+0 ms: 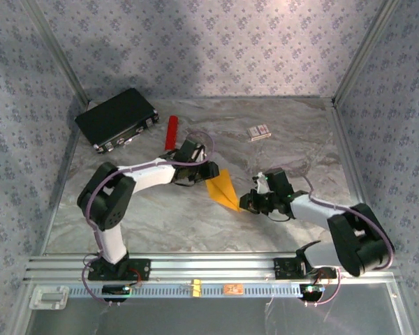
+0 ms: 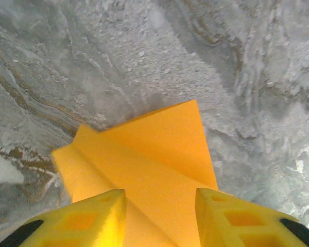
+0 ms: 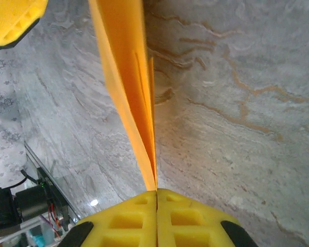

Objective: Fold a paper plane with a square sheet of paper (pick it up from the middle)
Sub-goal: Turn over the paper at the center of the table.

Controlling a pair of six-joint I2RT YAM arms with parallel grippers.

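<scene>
I see a grey marbled worktop (image 1: 160,216) inside lilac floral-patterned walls (image 1: 216,42). At its centre, my right pincer (image 3: 156,194) clamps the orange paper plane (image 1: 222,188); my left pincer (image 2: 160,198) stands parted at its other end.

1 plane (image 1: 222,190), orange, on 1 table (image 1: 160,216). 1 red cylinder (image 1: 172,132), far-left of plane. 1 black case (image 1: 117,118), further left of plane, past cylinder. 1 white-red box (image 1: 259,131), far-right of plane. 2 arms: L arm (image 1: 146,171) left of plane, R arm (image 1: 321,207) right of it. 2 grippers: L gripper (image 1: 208,169) at plane's far end, R gripper (image 1: 246,202) at its near tip.
</scene>
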